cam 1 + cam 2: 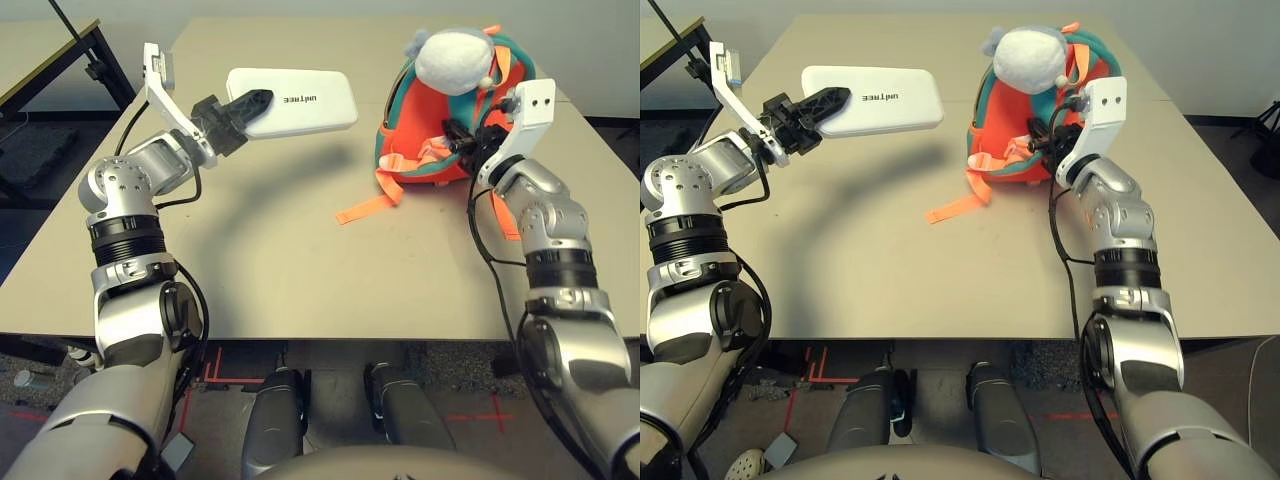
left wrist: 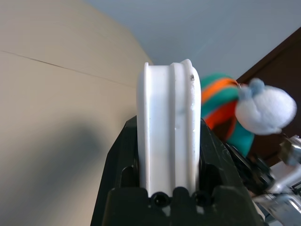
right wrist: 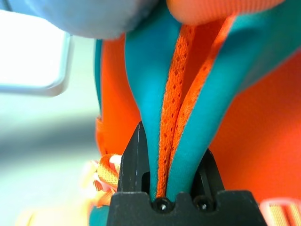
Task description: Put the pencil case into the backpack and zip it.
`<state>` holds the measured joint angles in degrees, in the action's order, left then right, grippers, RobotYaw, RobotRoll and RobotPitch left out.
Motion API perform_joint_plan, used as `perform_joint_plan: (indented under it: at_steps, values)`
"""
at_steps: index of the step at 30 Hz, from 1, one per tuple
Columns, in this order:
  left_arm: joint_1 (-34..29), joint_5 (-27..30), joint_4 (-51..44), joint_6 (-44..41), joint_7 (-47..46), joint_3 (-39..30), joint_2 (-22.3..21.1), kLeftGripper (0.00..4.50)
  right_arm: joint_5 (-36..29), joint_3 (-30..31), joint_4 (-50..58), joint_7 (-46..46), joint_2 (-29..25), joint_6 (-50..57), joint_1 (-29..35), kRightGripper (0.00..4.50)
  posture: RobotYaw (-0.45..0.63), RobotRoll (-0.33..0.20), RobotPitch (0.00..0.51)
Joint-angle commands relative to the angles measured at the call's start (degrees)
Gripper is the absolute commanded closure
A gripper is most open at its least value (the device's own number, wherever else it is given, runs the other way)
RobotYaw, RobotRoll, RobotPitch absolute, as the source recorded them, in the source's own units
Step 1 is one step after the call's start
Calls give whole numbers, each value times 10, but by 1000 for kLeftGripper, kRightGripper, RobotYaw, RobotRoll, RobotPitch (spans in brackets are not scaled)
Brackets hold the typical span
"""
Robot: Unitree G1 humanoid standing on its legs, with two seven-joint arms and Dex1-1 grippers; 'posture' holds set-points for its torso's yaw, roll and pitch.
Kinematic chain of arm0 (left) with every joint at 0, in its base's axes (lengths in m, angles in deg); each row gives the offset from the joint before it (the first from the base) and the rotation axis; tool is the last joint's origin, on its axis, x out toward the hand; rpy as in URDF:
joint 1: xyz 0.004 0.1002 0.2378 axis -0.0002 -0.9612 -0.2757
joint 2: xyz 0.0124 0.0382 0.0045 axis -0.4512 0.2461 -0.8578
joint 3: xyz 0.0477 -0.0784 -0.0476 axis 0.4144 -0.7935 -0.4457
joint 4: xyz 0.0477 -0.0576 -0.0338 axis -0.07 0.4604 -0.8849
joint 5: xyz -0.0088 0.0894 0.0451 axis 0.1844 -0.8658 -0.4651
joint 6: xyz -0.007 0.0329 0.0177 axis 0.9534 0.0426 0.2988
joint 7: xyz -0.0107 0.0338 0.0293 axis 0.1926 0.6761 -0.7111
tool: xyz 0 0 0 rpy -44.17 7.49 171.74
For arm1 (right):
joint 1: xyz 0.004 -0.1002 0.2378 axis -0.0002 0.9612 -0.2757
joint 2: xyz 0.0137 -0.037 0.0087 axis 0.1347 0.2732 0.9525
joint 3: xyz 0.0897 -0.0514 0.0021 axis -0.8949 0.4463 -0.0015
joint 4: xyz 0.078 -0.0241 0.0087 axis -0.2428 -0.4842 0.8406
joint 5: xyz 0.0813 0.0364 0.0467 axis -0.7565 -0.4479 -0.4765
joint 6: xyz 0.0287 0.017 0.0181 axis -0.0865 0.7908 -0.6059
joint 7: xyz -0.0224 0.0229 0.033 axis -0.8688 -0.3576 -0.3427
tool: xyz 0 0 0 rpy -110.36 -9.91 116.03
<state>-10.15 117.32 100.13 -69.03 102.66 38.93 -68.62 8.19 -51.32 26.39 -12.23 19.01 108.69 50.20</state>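
The white pencil case with dark lettering hangs flat above the table's rear left. My left gripper is shut on its near end. In the left wrist view the pencil case stands edge-on between the black fingers. The backpack, orange with teal trim, sits at the rear right with a grey-white plush toy on top. My right gripper is at the backpack's right side. The right wrist view shows my right gripper shut on a fold of teal trim and orange mesh.
An orange strap trails from the backpack onto the beige table. A second table with black legs stands off to the left. The pencil case casts a shadow on the tabletop under it.
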Motion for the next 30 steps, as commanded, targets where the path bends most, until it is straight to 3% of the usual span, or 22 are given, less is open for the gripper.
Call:
perform_joint_plan:
  at_steps: [1,8,14,22,30]
  values:
    - [5,1,5,12,7,3,3,3199,-51,-3,135,1,-16,73,34,4169,-233,0,86]
    - [16,-6,30,20,19,12,-2,3208,-153,-34,342,-75,0,221,90,4169,-268,0,87]
    - [25,-12,51,30,30,23,-1,3208,-216,-39,423,-125,27,283,131,4169,-293,0,88]
    - [39,-19,70,40,47,36,-1,3208,-163,23,398,-120,26,225,229,4169,-297,0,80]
    - [58,-20,60,29,78,46,-30,3208,-108,61,331,-110,23,155,228,4169,-277,0,78]
